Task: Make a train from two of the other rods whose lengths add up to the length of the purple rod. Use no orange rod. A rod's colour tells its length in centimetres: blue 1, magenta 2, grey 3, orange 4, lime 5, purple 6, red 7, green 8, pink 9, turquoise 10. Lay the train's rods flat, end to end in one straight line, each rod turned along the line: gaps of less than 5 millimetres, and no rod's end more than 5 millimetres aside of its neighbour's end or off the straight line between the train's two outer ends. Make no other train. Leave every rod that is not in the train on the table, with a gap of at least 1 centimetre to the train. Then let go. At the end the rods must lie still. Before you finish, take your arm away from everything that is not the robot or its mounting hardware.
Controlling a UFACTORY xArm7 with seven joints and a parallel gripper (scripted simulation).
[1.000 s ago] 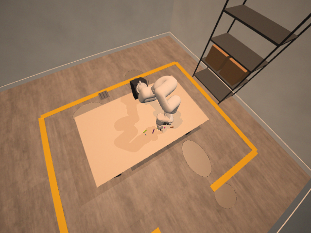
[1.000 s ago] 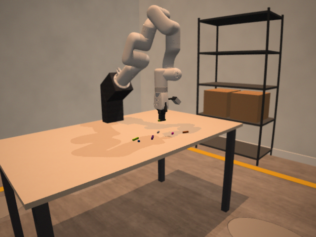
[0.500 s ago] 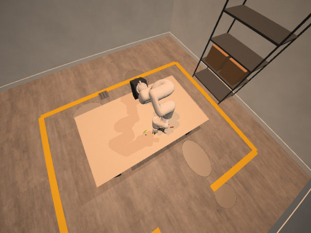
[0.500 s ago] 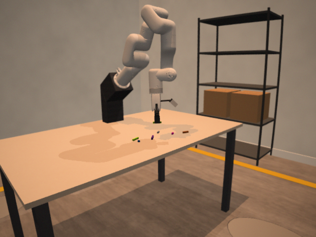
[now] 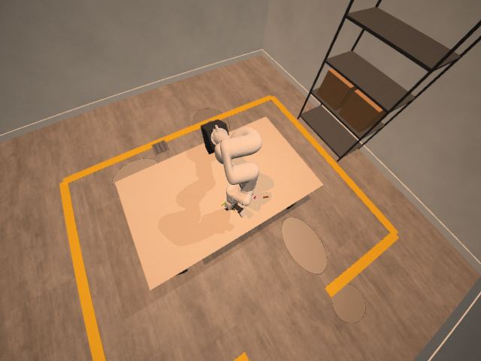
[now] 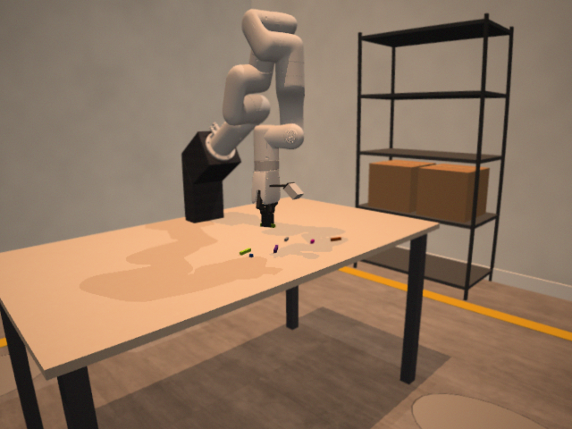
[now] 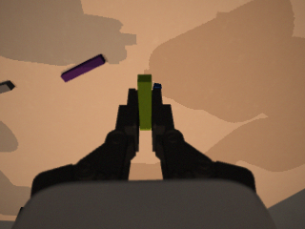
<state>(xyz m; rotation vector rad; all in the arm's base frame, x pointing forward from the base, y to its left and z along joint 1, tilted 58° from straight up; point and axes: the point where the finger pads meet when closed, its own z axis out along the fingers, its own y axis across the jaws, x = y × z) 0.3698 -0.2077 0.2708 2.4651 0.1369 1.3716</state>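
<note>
Wrist: gripper (image 7: 145, 97) clenched on held lime rod (image 7: 145, 83)

Blue rod (image 7: 156, 87) sits at 1 o'clock off its tip.

Step, prob.: placing lime for the lime+blue train. Next: lay flat, end-to-end w/ blue, then release.

Exterior, L→R, 1 each: spare lime rod (image 6: 244, 251), purple rod (image 6: 275, 248), grey rod (image 6: 286, 239), magenta rod (image 6: 312, 240), orange rod (image 6: 335, 239).

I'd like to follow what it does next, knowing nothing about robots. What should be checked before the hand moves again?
1. Hand shut on lime rod: ok.
2. Blue rod in sight near the lime's far end: ok.
3. Lime end to end with blue: not ok, blue sits beside its tip.
4. Purple rod well apart from both: ok.
5. Lime resting on table: cannot tell.
</note>
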